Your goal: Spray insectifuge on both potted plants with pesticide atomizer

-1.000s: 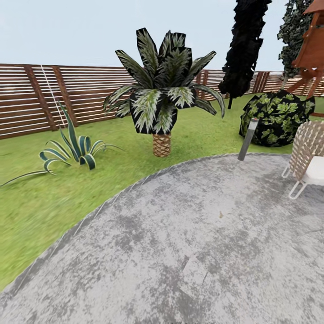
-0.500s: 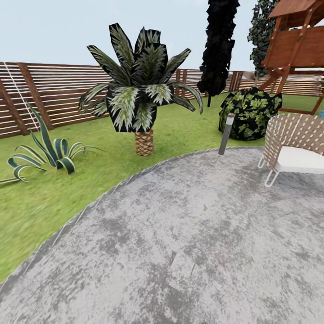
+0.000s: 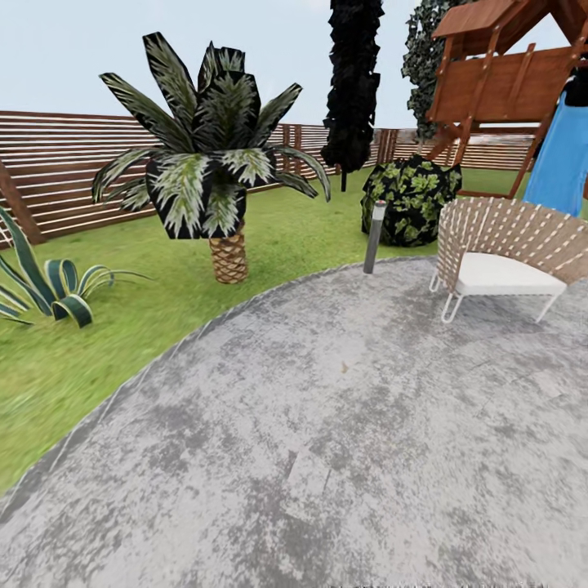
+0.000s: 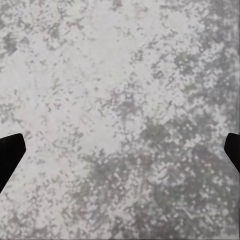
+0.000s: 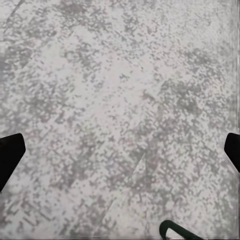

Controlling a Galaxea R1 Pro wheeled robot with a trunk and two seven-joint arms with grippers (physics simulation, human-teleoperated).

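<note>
RISK: no atomizer or potted plants in sight, search may drift toward wicker chair (image 3: 498, 245) at 2 o'clock or bollard lamp (image 3: 374, 237) | left gripper (image 4: 120, 155) and right gripper (image 5: 120, 155) spread wide, empty | mottled grey paving (image 3: 343, 425), scaly-trunked palm (image 3: 214, 175) at 11 o'clock, slatted wooden fence (image 3: 57, 175), lawn (image 3: 57, 359).

Under me the paving (image 3: 351, 441) looks like rough, mottled matt stone. I see a slatted wooden fence (image 3: 65, 167), a woven wicker chair (image 3: 502, 245) and a smooth metal post (image 3: 374, 237).
</note>
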